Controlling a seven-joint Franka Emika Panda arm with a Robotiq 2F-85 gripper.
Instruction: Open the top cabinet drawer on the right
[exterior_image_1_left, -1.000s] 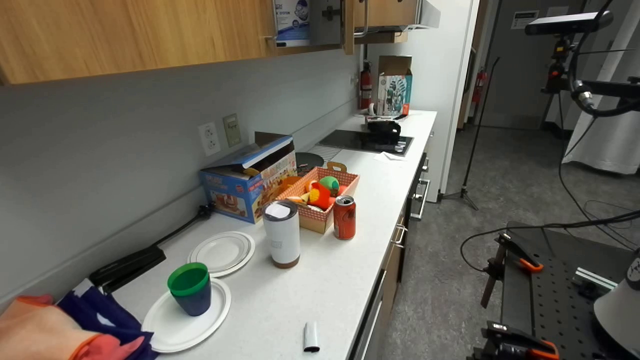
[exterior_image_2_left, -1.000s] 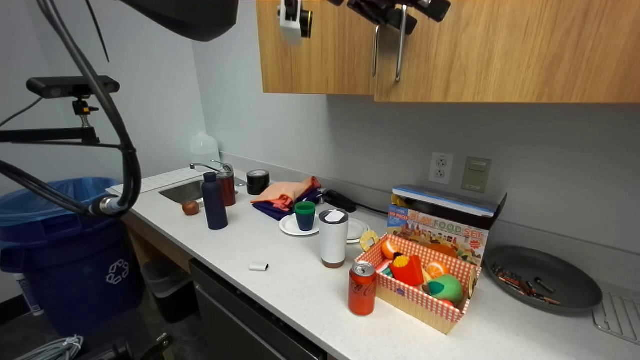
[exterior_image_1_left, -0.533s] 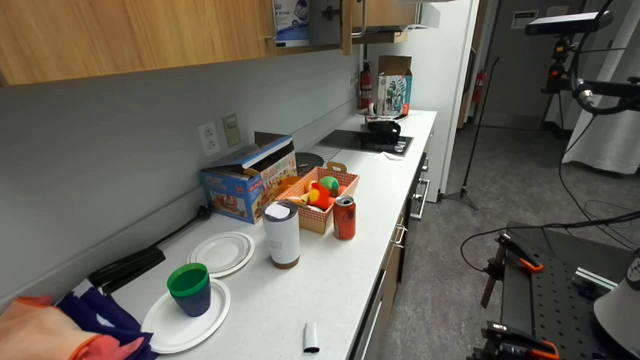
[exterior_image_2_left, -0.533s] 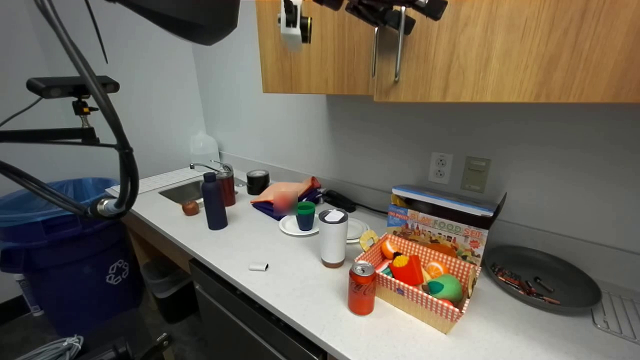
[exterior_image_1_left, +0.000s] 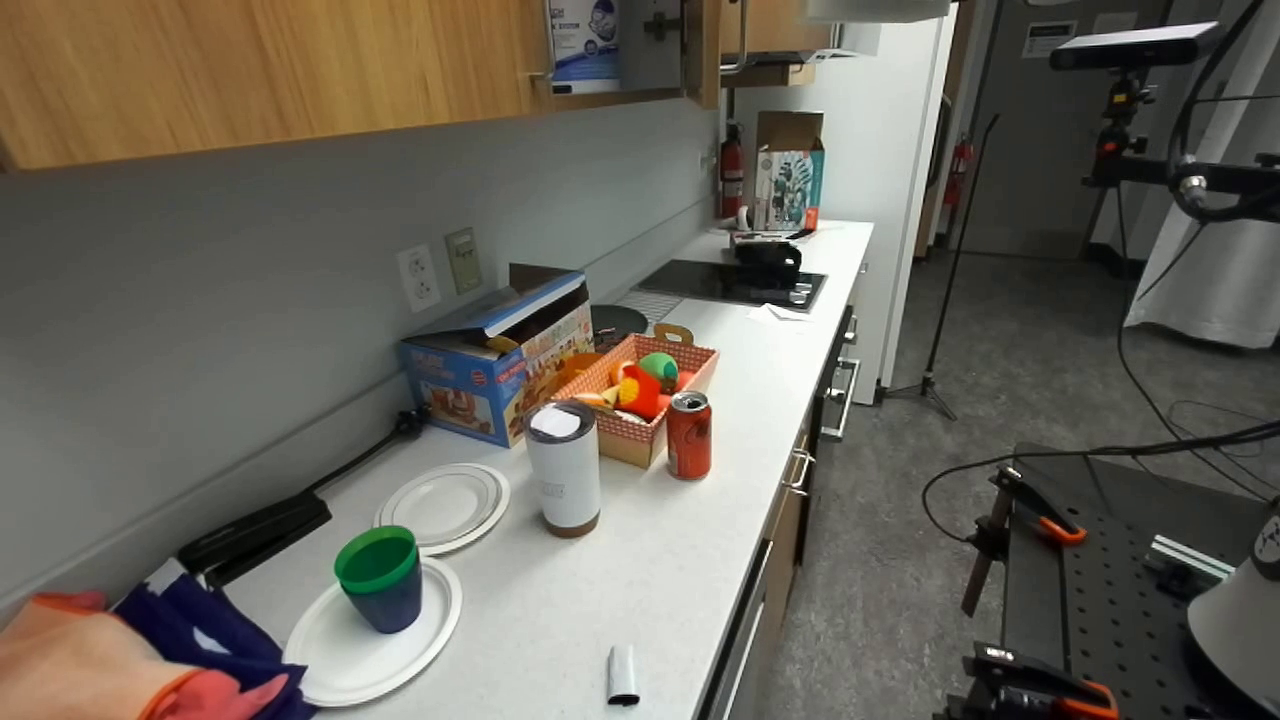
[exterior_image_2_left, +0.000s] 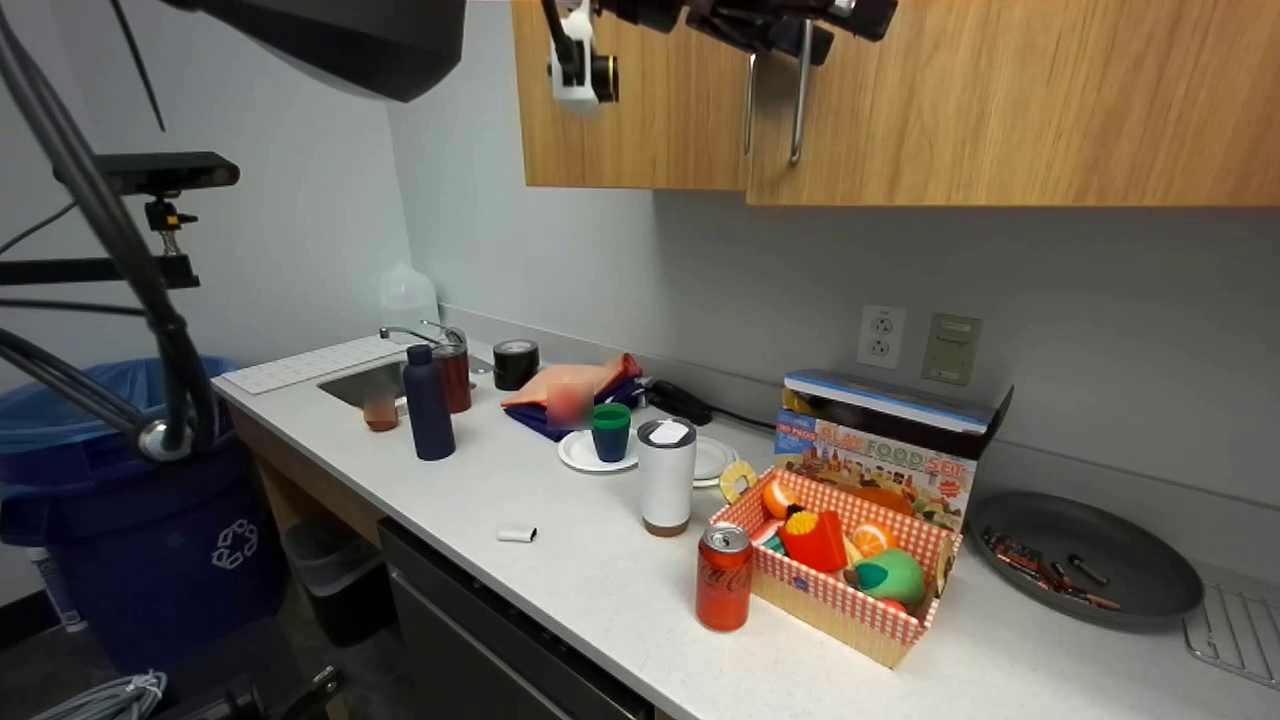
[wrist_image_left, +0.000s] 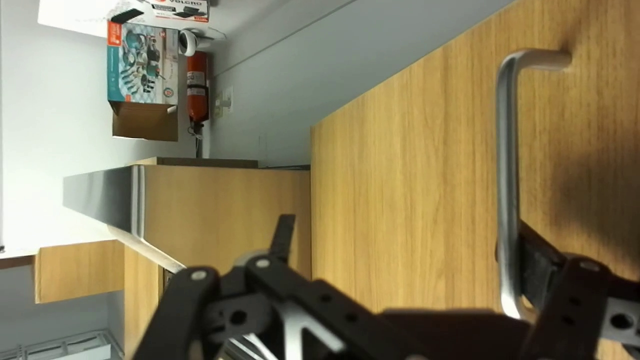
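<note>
The right upper cabinet door (exterior_image_2_left: 1000, 110) is light wood and stands ajar; its edge (exterior_image_1_left: 705, 55) sticks out from the cabinet, with a white-blue box (exterior_image_1_left: 586, 45) inside. Its metal bar handle (exterior_image_2_left: 801, 110) also shows in the wrist view (wrist_image_left: 507, 165). My gripper (wrist_image_left: 392, 235) is wide open in the wrist view. One finger passes behind the handle near one end; whether it touches is unclear. The other finger is far off on the door's outer-face side. In an exterior view my gripper (exterior_image_2_left: 850, 30) is at the top edge, at the handle's upper part, partly cut off.
The left cabinet door (exterior_image_2_left: 640, 120) with its own handle (exterior_image_2_left: 750, 105) is beside it. A metal range hood (wrist_image_left: 100, 195) is past the door. Below, the counter (exterior_image_2_left: 600, 580) holds a white tumbler (exterior_image_2_left: 668, 480), red can (exterior_image_2_left: 724, 590), basket (exterior_image_2_left: 830, 600) and pan (exterior_image_2_left: 1140, 560).
The door edge has swung slightly farther out in an exterior view. A pale arm part has come down into view there, and the arm's cables have shifted left in an exterior view.
</note>
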